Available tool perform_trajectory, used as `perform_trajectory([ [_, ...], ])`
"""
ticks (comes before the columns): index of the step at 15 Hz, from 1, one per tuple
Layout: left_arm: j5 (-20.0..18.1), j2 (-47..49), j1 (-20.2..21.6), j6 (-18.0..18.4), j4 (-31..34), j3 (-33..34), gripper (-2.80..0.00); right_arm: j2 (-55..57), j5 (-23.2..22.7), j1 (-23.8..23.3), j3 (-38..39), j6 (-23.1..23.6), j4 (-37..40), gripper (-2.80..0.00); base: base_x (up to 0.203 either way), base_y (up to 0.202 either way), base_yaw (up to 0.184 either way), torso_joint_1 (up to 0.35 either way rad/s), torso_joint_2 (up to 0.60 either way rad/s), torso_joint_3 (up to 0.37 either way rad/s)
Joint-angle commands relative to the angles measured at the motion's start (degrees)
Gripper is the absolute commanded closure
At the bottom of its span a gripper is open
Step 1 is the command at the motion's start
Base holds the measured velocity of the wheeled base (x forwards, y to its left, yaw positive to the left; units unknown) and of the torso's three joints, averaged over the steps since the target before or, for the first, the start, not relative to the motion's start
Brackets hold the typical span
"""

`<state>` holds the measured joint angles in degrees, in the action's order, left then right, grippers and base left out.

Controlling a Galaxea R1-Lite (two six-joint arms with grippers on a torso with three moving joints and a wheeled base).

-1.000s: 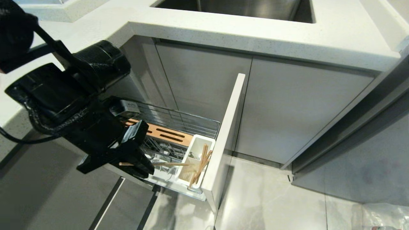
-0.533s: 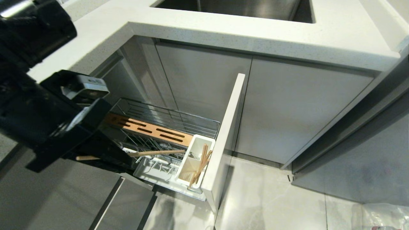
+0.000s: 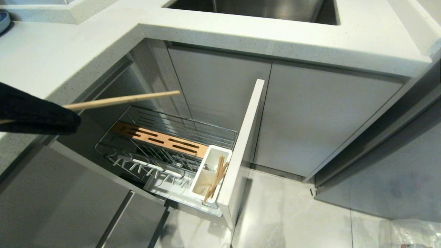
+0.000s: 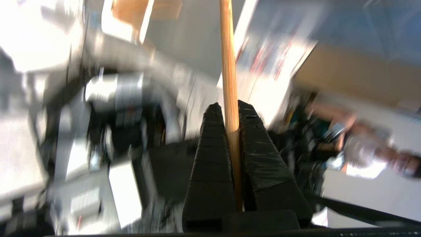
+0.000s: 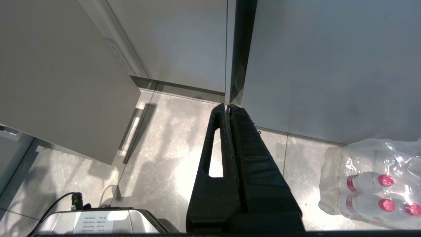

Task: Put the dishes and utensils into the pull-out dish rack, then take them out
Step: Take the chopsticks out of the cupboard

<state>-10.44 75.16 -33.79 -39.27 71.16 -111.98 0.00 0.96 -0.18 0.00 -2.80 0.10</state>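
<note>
My left gripper (image 3: 70,119) shows at the left edge of the head view, above the countertop edge, shut on a light-wooden chopstick (image 3: 124,100) that sticks out to the right over the rack. The left wrist view shows the chopstick (image 4: 228,65) clamped between the two black fingers of the left gripper (image 4: 229,107). The pull-out dish rack (image 3: 179,129) stands open below, with its bamboo strip (image 3: 158,139) and white utensil cup (image 3: 225,151). Several more chopsticks lean in the cup. The bowl and spoon are out of view. My right gripper (image 5: 227,107) hangs shut over the floor, holding nothing.
The pale cabinet front (image 3: 243,148) stands out from the cabinets at the rack's right end. A white countertop (image 3: 241,31) with a steel sink (image 3: 255,8) runs above. A pack of water bottles (image 5: 371,177) lies on the tiled floor. A blue dish edge (image 3: 2,19) shows far left.
The left arm has risen and drawn back to the left, out of the rack, lifting one chopstick from the cup area up to countertop height. The right arm has kept still.
</note>
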Motion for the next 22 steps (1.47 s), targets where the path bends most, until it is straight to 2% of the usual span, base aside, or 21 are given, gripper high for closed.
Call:
perform_trajectory([
  [1, 1.4, -4.8, 0.0, -0.2, -1.7, 0.0, 0.0, 0.0, 0.0, 0.0, 0.1, 0.0, 0.0, 0.0, 0.0, 0.0, 0.0, 0.0, 0.0, 0.0],
  [4, 10.5, -9.3, 0.5, 0.2, -8.3, 0.3, 0.0, 0.0, 0.0, 0.0, 0.1, 0.0, 0.0, 0.0, 0.0, 0.0, 0.0, 0.0, 0.0, 0.0],
  [7, 17.4, -10.9, 4.1, 0.9, -13.1, 0.4, 0.0, 0.0, 0.0, 0.0, 0.1, 0.0, 0.0, 0.0, 0.0, 0.0, 0.0, 0.0, 0.0, 0.0],
  [12, 35.2, -7.8, 10.5, 1.3, -15.7, 0.6, 0.0, 0.0, 0.0, 0.0, 0.1, 0.0, 0.0, 0.0, 0.0, 0.0, 0.0, 0.0, 0.0, 0.0],
  [15, 45.8, -4.4, 13.0, 0.3, -16.9, 0.9, 0.0, 0.0, 0.0, 0.0, 0.1, 0.0, 0.0, 0.0, 0.0, 0.0, 0.0, 0.0, 0.0, 0.0],
  [17, 49.2, -2.4, 15.9, -1.2, -18.5, 1.9, 0.0, 0.0, 0.0, 0.0, 0.1, 0.0, 0.0, 0.0, 0.0, 0.0, 0.0, 0.0, 0.0, 0.0],
  [18, 50.8, -1.1, 19.0, -1.7, -20.0, 2.3, 0.0, 0.0, 0.0, 0.0, 0.1, 0.0, 0.0, 0.0, 0.0, 0.0, 0.0, 0.0, 0.0, 0.0],
  [20, 56.1, 2.1, 23.0, -2.5, -25.6, 3.7, 0.0, 0.0, 0.0, 0.0, 0.1, 0.0, 0.0, 0.0, 0.0, 0.0, 0.0, 0.0, 0.0, 0.0],
  [22, 58.5, 5.4, 25.7, -3.9, -29.3, 4.2, 0.0, 0.0, 0.0, 0.0, 0.1, 0.0, 0.0, 0.0, 0.0, 0.0, 0.0, 0.0, 0.0, 0.0],
])
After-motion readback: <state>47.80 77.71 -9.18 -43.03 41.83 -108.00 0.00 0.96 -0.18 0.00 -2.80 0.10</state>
